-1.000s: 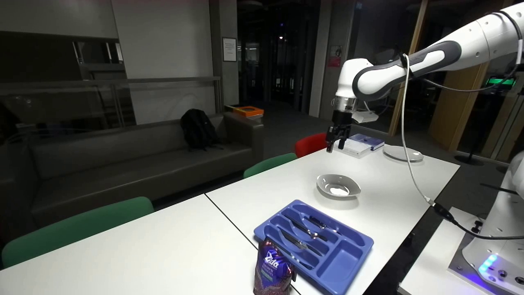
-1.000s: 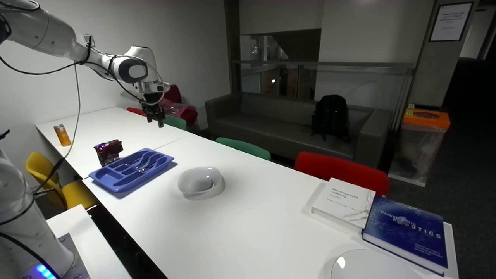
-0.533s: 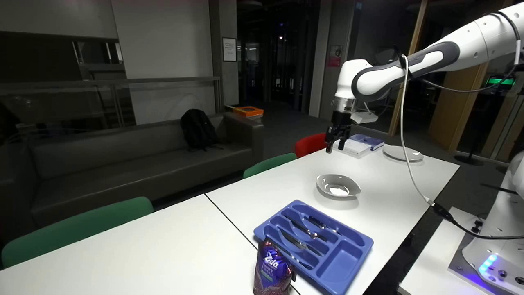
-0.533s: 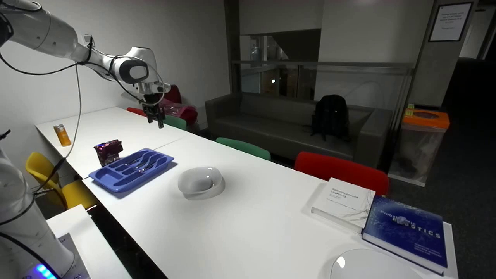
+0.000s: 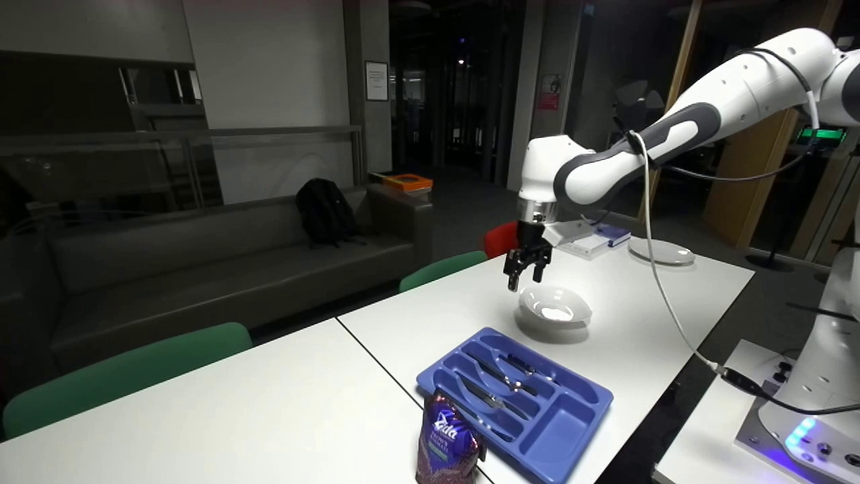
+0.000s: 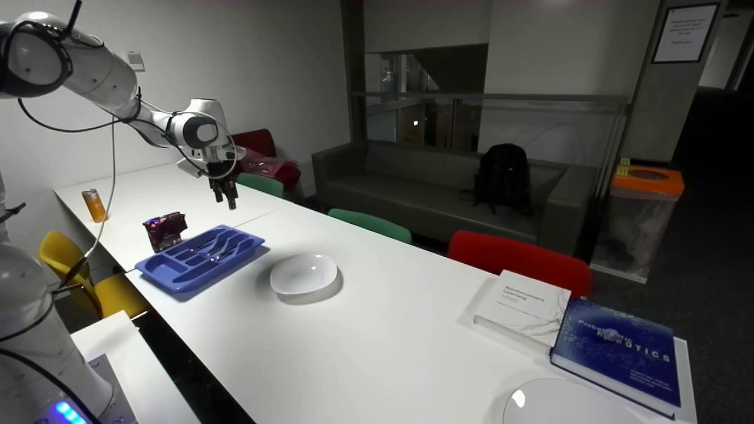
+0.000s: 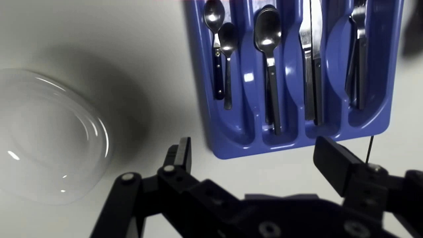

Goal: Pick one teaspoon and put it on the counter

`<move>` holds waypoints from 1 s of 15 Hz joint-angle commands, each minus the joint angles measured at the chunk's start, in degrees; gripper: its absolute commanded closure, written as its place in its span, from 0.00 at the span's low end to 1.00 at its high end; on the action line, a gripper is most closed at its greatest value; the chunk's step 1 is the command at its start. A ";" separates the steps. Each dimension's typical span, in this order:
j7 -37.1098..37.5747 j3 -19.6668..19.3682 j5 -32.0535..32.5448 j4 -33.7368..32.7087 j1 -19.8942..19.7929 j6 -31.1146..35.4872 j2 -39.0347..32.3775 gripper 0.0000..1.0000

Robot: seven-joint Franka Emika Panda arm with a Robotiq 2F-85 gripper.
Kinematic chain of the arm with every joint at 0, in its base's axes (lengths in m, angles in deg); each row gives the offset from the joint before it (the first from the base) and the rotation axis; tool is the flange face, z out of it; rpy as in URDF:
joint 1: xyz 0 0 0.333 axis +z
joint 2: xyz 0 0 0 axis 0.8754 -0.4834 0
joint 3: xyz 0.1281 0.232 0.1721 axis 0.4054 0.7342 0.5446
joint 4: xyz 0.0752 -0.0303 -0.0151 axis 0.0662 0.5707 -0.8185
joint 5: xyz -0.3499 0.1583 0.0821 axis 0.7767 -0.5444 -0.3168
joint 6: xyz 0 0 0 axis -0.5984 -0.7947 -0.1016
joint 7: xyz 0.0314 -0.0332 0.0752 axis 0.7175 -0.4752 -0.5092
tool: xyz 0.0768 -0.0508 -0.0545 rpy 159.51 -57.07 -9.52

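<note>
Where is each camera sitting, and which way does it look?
An exterior view: up near the purple bag, looking over the blue tray toward faraway books; arm, jaws and base show.
An exterior view: up near the plate, looking past the bowl toward the couch; arm, jaws and base show at left.
Wrist view: at the arm's end, looking down on small spoons in the tray and the bowl beside it; open jaws show.
Both exterior views share the counter, couch and backpack.

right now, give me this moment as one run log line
hand: open, empty, above counter | teaspoon: in tray | bowl: beside tray, apart | pick: not yet done
</note>
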 commanded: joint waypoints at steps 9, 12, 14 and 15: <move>-3.12 -0.38 0.89 -3.66 5.60 2.28 -9.97 0.00; -3.50 -0.38 0.88 -3.77 5.60 2.61 -10.15 0.00; -3.54 -0.38 0.89 -3.87 5.60 2.61 -10.15 0.00; -3.60 -0.37 0.94 -4.02 5.61 2.32 -10.11 0.00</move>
